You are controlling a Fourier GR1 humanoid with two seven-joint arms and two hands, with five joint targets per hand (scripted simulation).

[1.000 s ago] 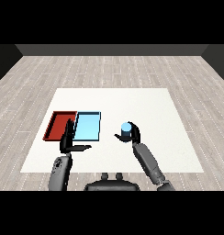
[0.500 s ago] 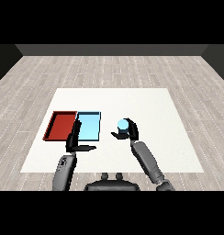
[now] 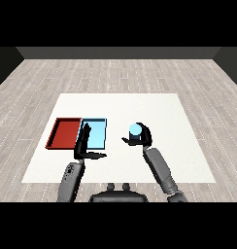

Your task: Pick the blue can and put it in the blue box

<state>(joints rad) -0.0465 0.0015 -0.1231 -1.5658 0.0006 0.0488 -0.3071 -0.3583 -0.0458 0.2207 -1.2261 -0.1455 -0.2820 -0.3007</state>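
So the right hand (image 3: 143,138) had its fingers curled round the blue can (image 3: 135,130), well right of the blue tray (image 3: 100,122), unfilled beyond the left hand's (image 3: 83,145) straight fingers.

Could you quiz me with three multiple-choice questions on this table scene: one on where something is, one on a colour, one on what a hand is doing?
1. Where is the light blue tray?
A. Right of the red tray, touching it
B. Left of the red tray
C. At the table's far right edge

2. What colour is the can?
A. Red
B. Blue
C. Green

3. What is the right hand doing?
A. Lying flat on the table
B. Curled round the can
C. Resting inside a tray

Answers: 1 A, the two trays lie side by side. 2 B, its top shows light blue. 3 B, fingers and thumb wrap the can, right of both trays.
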